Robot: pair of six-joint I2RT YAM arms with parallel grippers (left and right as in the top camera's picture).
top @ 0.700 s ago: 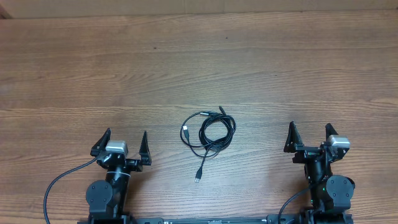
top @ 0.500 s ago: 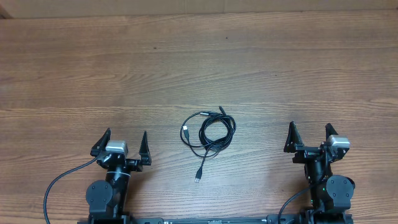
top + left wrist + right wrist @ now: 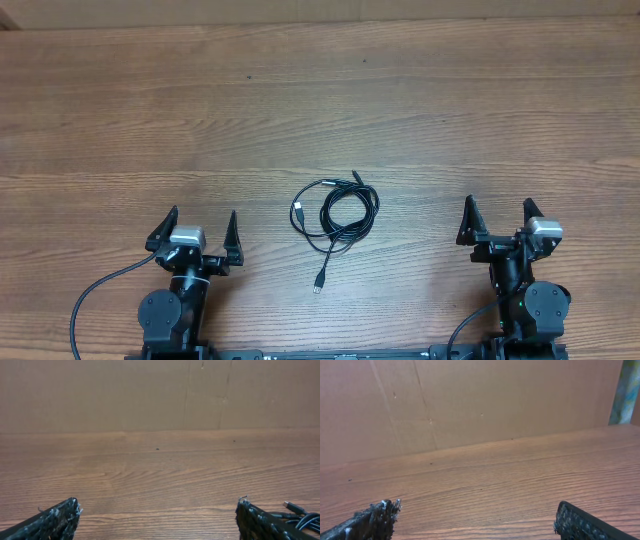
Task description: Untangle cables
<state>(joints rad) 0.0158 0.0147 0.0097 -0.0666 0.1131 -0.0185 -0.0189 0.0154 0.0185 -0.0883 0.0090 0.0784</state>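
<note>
Two arms sit parked at the near edge of a broad wood counter [image 3: 320,100], well apart from each other. Left fingers [image 3: 233,240] are spread wide w/ nothing btwn them; right fingers [image 3: 467,222] likewise spread and empty. Both wrist views agree: dark finger tips at the lower corners, bare wood in the gap. Cables [image 3: 340,212] lie in a small loose coil on the counter, roughly midway btwn the arms and a bit farther out; neither arm touches them. In the left wrist view a bit of the coil [image 3: 302,521] peeks in at lower right, just beside that finger; the right wrist view shows no cable. One tail runs toward the near edge and ends in a silver-tipped plug [image 3: 318,288]; another plug [image 3: 298,212] sits on the coil's left side. How many separate cords, can't tell. Judging by this, the job hasn't begun: step in hand is the first reach. Next move prob. calls for one arm to pin the coil while the other pinches the free tail near its plug and draws it out slowly, w/o tightening any crossing.
</note>
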